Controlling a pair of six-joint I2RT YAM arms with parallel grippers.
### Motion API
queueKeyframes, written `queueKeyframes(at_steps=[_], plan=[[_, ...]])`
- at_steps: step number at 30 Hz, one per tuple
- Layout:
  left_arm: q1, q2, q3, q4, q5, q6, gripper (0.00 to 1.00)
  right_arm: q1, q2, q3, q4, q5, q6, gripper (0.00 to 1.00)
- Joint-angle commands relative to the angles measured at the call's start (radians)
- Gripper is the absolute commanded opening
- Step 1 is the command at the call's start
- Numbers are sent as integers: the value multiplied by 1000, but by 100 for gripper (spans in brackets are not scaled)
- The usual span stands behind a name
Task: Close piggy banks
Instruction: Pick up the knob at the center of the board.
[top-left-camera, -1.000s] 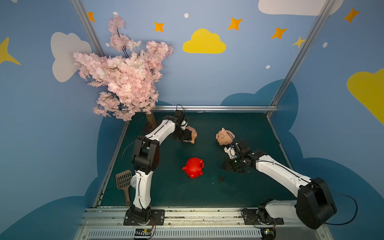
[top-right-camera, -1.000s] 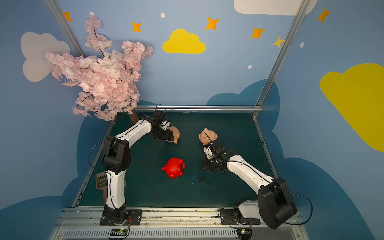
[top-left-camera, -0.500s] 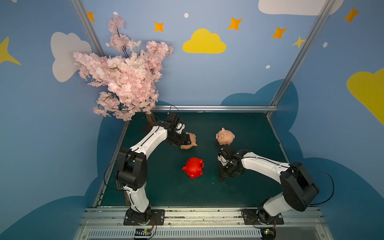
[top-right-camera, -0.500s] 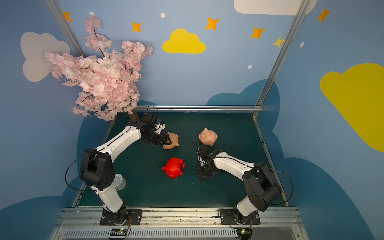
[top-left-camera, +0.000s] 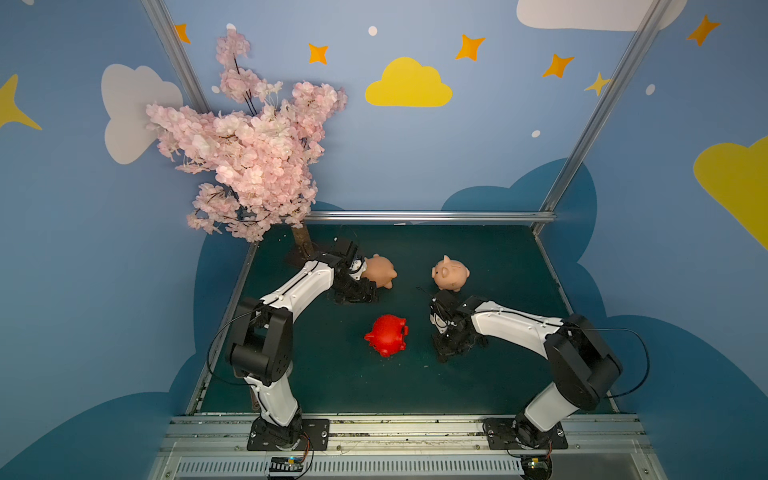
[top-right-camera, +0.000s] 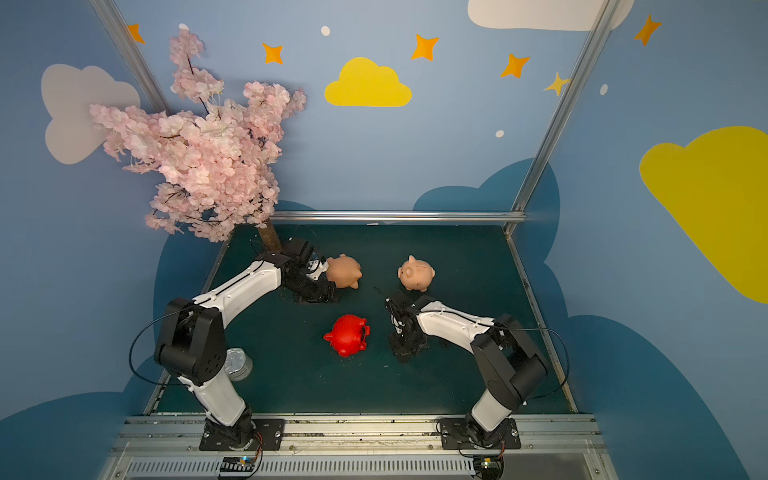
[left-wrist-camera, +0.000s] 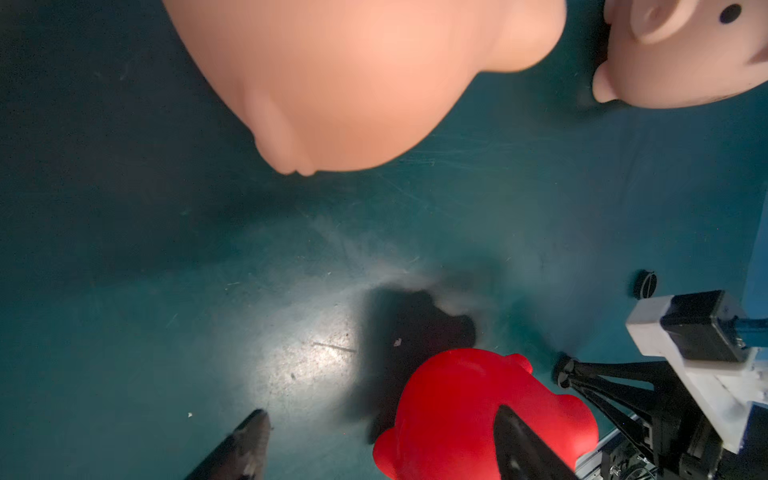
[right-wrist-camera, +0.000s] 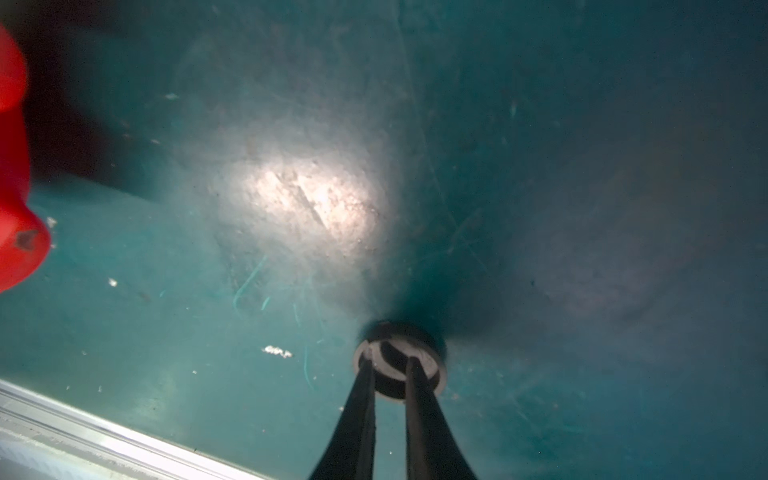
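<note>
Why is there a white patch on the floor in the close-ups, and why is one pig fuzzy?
Left wrist view: glare on the mat, near peach pig too close, out of focus. Right wrist view: similar glare, plug sharp, red pig blurred. Both top views: even light, sharp.

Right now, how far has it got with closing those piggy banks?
Done: no pig is visibly plugged; their bellies are hidden. In hand: the right gripper pinches a dark plug near the red pig; the left gripper, open, sits by a tipped peach pig. To do: seemingly all three, the upright peach pig included.
</note>
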Motion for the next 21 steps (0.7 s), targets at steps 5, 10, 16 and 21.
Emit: queueKeyframes(at_steps=[5, 10, 16, 21], plan=[[3, -19, -12, 6, 15, 0, 83, 22, 40, 35, -47, 21, -11, 17], [2, -20, -17, 10, 16, 2, 83, 29, 61, 45, -66, 32, -12, 16], [1, -16, -26, 21, 19, 6, 83, 40, 73, 55, -93, 51, -9, 16], [3, -8, -26, 25, 24, 6, 83, 53, 82, 67, -115, 73, -8, 16]])
